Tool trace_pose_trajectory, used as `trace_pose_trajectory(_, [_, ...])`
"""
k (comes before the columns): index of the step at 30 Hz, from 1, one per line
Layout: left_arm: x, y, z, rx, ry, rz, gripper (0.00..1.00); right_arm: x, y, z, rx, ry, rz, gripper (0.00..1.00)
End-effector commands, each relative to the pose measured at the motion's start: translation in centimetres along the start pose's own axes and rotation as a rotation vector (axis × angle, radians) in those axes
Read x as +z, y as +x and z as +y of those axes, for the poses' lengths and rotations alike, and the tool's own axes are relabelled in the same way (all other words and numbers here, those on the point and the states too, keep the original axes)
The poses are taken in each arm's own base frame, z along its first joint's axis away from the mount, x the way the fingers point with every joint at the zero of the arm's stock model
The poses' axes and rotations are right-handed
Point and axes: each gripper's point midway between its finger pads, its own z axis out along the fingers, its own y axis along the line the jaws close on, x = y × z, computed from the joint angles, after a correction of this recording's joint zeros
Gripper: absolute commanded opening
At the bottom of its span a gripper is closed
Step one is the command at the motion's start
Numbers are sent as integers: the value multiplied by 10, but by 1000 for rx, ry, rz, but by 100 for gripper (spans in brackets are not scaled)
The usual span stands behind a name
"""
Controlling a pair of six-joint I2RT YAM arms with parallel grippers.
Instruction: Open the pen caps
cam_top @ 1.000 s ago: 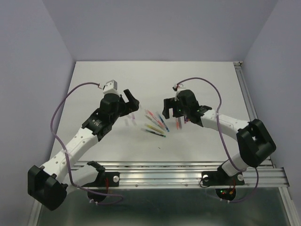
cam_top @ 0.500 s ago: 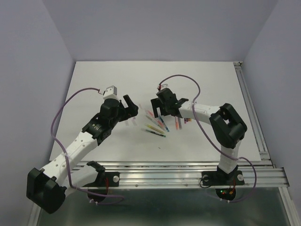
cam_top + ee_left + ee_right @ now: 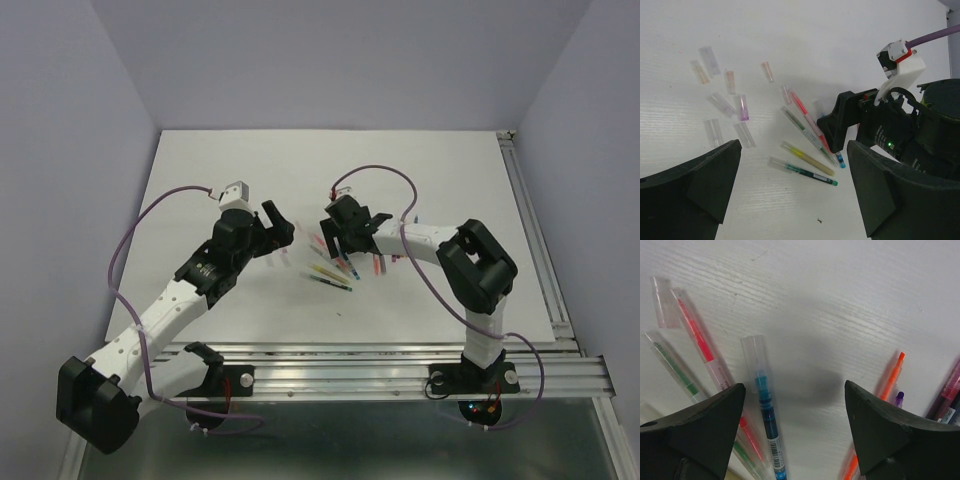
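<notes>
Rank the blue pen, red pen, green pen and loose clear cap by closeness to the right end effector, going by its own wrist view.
1. blue pen: lies in the gap of the right end effector.
2. red pen: to the left.
3. green pen: farther left.
4. loose clear cap: top-left corner.

Pens lie fanned near the table's middle, with caps scattered beside them toward the left edge. The right pincer hangs over the fan, the left pincer over the caps. More pens lie just rightward.
</notes>
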Motion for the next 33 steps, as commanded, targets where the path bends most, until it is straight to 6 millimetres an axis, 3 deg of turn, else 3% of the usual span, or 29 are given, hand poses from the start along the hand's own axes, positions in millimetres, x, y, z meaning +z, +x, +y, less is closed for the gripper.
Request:
trace_pose_trajectory(1, [-2,-8,-4,6,18,-38,99,-2,-5,1,-35,41,-13,83])
trace_pose_trajectory(7, [-5,-9,-4,0,17,-39,99,-3,12,-3,-23,64,16,70])
trace_pose_trajectory(13, [-6,-10,-5,-3,20,-42,99,-10,39,-6,11,58,65,68])
trace_pose_trajectory(19, [-5,-9,-6,0,25,-32,99,-17,66,-5,45,14,102,59])
trace_pose_trajectory(23, [-4,-7,-7,1,31,-27,99,-17,76,-4,62,-4,114,39])
trace_pose_trajectory(28, [-5,-6,-9,1,42,-21,99,-14,85,1,61,-38,127,35])
trace_pose_trajectory(33, [-9,-8,-13,-6,67,-24,99,-13,88,4,70,-55,127,18])
